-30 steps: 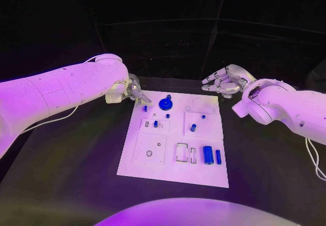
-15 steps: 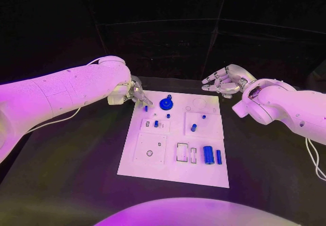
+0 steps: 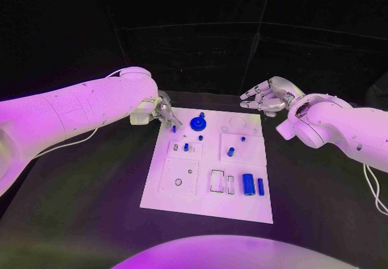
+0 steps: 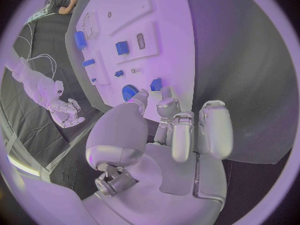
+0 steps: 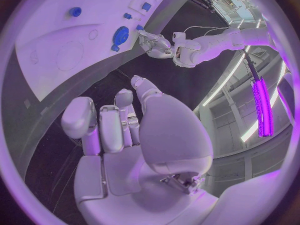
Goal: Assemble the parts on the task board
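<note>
My left robot hand (image 3: 159, 110) sits at the far left corner of the task board (image 3: 162, 197), its silver fingers curled down toward a small blue peg (image 3: 173, 129) standing there. From the head camera and the wrist camera alike I can tell that the fingertips do not pinch that peg but only hover by it. My right robot hand (image 3: 265, 96) hangs over the counter (image 3: 323, 202) just beyond the board's far right corner, fingers loosely spread and grasping nothing.

The task board is a flat white rectangular plate lying in the middle of the black counter, with raised square panels and shallow recesses. Near its far edge I see a round blue knob (image 3: 197, 123) with a short stem. Closer in, a small blue peg stands in a white block, and a stubby blue cylinder (image 3: 230, 151) sits on the square panel to the right. Along the near right part lie a thick blue cylinder (image 3: 248, 184) and a thin blue bar (image 3: 260, 186), side by side, next to pale rectangular slots. The tiny holes and pale fittings on the board are too small to make out.
</note>
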`<move>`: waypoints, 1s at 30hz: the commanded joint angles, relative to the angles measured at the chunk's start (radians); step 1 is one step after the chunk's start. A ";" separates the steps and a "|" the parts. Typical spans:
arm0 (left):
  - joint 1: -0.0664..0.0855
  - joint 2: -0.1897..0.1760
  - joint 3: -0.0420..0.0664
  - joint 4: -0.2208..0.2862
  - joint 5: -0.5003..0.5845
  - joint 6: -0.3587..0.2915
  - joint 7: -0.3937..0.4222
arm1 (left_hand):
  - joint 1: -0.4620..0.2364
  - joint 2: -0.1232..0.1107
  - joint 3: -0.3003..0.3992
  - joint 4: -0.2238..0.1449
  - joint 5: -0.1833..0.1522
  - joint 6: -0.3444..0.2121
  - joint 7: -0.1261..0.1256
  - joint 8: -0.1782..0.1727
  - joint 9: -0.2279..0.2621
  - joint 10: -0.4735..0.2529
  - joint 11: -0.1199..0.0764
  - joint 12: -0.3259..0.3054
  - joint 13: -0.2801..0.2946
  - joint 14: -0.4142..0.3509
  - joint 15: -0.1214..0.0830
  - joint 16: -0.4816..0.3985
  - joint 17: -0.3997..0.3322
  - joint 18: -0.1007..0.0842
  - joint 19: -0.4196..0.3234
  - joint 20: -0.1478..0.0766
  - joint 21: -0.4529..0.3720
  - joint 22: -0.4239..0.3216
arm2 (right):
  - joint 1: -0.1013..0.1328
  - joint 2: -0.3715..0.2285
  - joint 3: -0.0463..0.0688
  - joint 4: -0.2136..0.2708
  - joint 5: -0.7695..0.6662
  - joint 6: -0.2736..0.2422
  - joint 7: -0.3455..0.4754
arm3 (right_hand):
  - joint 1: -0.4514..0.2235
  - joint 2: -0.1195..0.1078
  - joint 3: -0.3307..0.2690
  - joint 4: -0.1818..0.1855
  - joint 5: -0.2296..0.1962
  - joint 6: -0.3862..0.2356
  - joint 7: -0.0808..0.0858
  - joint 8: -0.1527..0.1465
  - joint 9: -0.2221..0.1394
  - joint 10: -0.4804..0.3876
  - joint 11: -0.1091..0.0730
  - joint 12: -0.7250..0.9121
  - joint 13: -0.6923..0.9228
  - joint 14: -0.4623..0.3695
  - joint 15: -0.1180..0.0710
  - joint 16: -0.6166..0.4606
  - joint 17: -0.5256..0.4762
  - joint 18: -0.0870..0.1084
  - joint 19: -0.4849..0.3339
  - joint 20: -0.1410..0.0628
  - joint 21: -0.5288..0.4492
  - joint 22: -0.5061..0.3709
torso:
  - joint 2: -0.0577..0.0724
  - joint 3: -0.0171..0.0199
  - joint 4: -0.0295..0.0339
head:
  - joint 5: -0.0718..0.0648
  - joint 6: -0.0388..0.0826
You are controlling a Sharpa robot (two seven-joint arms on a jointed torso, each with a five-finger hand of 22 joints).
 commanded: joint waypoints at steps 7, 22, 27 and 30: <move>0.000 0.004 -0.001 0.001 -0.005 0.024 0.002 | 0.012 0.003 -0.001 -0.007 -0.002 0.010 0.000 -0.003 -0.002 0.006 -0.005 0.005 0.001 0.104 0.005 0.003 0.263 0.000 0.007 0.005 0.007 0.001 | 0.002 0.001 0.001 0.001 0.003 0.006 0.007 | -0.010 0.002 0.004 0.000 0.003 -0.006 0.002 0.004 -0.001 -0.005 0.000 -0.003 0.001 0.034 -0.002 -0.005 0.000 0.007 -0.006 -0.002 -0.006 -0.001 | 0.000 -0.0006 0.0001 | -0.002 -0.003; -0.001 0.007 -0.004 -0.001 -0.005 0.019 0.003 | 0.089 0.050 0.036 -0.051 -0.002 0.014 -0.004 -0.003 -0.008 0.007 -0.010 0.005 0.001 0.104 0.002 0.003 0.263 0.000 0.007 0.003 0.008 0.004 | 0.002 0.002 0.001 0.001 0.003 0.006 0.008 | -0.010 0.002 0.004 0.000 0.003 -0.006 0.002 0.004 -0.001 -0.005 0.000 -0.003 0.001 0.034 -0.002 -0.005 0.000 0.007 -0.006 -0.002 -0.006 -0.001 | 0.000 -0.0002 -0.0003 | -0.002 -0.006; -0.002 0.009 -0.004 0.002 -0.003 0.022 0.006 | 0.150 0.069 0.075 -0.095 -0.002 0.014 -0.009 -0.005 -0.012 0.006 -0.014 0.004 0.001 0.104 -0.002 0.003 0.263 0.000 0.007 0.000 0.008 0.007 | 0.002 0.003 0.001 0.001 0.003 0.006 0.008 | -0.010 0.002 0.004 0.000 0.003 -0.006 0.002 0.004 -0.001 -0.005 0.000 -0.003 0.001 0.034 -0.002 -0.005 0.000 0.007 -0.006 -0.002 -0.006 -0.001 | 0.001 -0.0002 -0.0001 | -0.003 -0.007; -0.002 0.009 -0.004 0.005 0.001 0.021 0.011 | 0.179 0.081 0.100 -0.117 -0.002 0.017 -0.014 -0.006 -0.013 0.008 -0.018 0.005 0.003 0.104 -0.005 0.003 0.263 0.000 0.007 -0.002 0.007 0.006 | 0.002 0.003 0.001 0.001 0.003 0.006 0.008 | -0.010 0.002 0.004 0.000 0.003 -0.006 0.002 0.004 -0.001 -0.005 0.000 -0.003 0.001 0.034 -0.002 -0.005 0.000 0.007 -0.006 -0.002 -0.006 -0.001 | 0.000 -0.0001 -0.0001 | -0.003 -0.009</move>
